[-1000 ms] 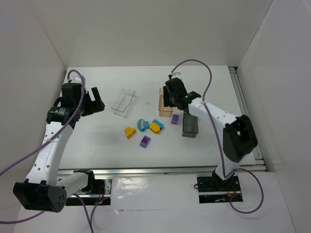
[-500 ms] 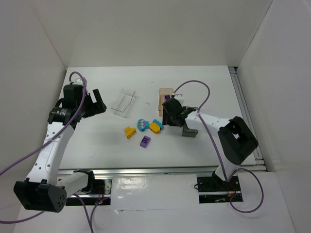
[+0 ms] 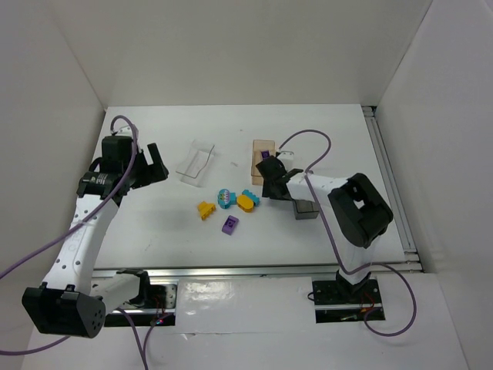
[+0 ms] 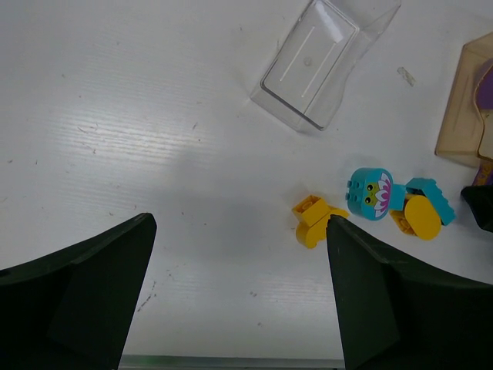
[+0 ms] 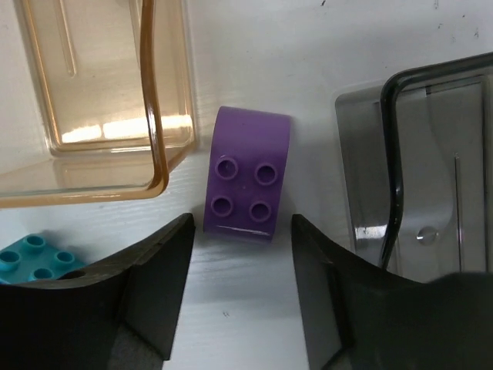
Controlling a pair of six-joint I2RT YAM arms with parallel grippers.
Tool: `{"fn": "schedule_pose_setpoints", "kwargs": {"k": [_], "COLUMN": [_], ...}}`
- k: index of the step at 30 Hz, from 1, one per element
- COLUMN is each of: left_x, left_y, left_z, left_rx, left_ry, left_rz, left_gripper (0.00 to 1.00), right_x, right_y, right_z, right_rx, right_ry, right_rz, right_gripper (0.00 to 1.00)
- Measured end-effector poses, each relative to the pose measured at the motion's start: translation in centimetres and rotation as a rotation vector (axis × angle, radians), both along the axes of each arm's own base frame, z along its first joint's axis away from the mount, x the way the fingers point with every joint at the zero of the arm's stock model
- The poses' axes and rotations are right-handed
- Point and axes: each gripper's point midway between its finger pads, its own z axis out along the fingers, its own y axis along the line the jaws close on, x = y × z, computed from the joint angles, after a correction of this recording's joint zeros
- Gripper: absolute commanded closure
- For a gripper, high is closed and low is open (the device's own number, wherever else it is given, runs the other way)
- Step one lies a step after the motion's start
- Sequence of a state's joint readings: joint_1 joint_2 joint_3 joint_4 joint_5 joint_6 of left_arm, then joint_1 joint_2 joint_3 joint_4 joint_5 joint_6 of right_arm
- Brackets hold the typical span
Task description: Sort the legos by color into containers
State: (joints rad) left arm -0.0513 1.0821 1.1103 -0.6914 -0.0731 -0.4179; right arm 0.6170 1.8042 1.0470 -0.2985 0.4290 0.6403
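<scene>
1. Left gripper [image 4: 239,223]: jaws at full spread, nothing between them, above the matte white table [image 3: 154,223].
2. Clear tray [image 3: 195,163]: thin glossy transparent plastic, rectangular, well apart from the other trays.
3. Loose legos mid-table:
   - yellow wedge brick [image 4: 312,222]
   - teal round-faced brick [image 4: 370,193] with printed eyes and teeth
   - teal studded brick [image 4: 431,196] touching a smooth yellow-orange oval piece [image 4: 421,217]
   - purple block [image 3: 230,224] nearer the arm bases
4. Tan tray [image 5: 158,116]: translucent amber, rounded corners, with a purple piece [image 3: 266,155] inside.
5. Right gripper [image 5: 240,239]: jaws half spread, straddling a purple four-stud brick [image 5: 248,181] with one rounded end. The brick lies on the table between the tan and grey trays. A sliver of table shows beside one finger, so no clamp.
6. Dark grey tray [image 5: 439,154]: smoky, glossy, just beside that brick.
</scene>
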Motion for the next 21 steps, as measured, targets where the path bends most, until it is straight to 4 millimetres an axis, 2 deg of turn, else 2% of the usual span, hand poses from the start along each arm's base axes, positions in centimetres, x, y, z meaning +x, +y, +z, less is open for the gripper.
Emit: {"fn": "schedule_pose_setpoints", "kwargs": {"k": [1, 2, 3, 6, 8, 10, 16, 19, 21], "left_x": [0.0, 0.1, 0.1, 0.1, 0.1, 0.1, -0.2, -0.4, -0.4], "left_y": [0.0, 0.0, 0.1, 0.2, 0.3, 0.4, 0.7, 0.7, 0.7], "left_z": [0.0, 0.0, 0.0, 0.0, 0.0, 0.0, 0.8, 1.1, 1.0], "left_rx": [0.0, 0.001, 0.003, 0.01, 0.022, 0.03, 0.039, 0.04, 0.041], "left_ry": [-0.001, -0.003, -0.003, -0.004, -0.004, -0.004, -0.032, -0.043, -0.035], "left_rz": [0.0, 0.001, 0.001, 0.001, -0.004, -0.002, 0.008, 0.009, 0.009], "left_gripper": [0.01, 0.01, 0.01, 0.01, 0.0, 0.0, 0.0, 0.0, 0.0], "right_x": [0.1, 0.2, 0.3, 0.3, 0.3, 0.2, 0.2, 1.0, 2.3], "right_y": [0.0, -0.1, -0.1, -0.3, -0.2, 0.1, 1.4, 2.0, 2.8], "right_z": [0.0, 0.0, 0.0, 0.2, 0.7, 2.0, 9.0, 10.6, 11.4], "right_rx": [-0.001, -0.002, -0.001, -0.01, -0.014, -0.005, 0.059, 0.061, 0.049], "right_ry": [-0.004, -0.009, -0.012, -0.019, -0.029, -0.056, -0.21, -0.248, -0.265], "right_rz": [-0.005, -0.009, -0.014, -0.018, -0.006, 0.004, 0.048, 0.065, 0.073], "right_gripper": [0.45, 0.55, 0.59, 0.66, 0.66, 0.66, 0.66, 0.66, 0.66]}}
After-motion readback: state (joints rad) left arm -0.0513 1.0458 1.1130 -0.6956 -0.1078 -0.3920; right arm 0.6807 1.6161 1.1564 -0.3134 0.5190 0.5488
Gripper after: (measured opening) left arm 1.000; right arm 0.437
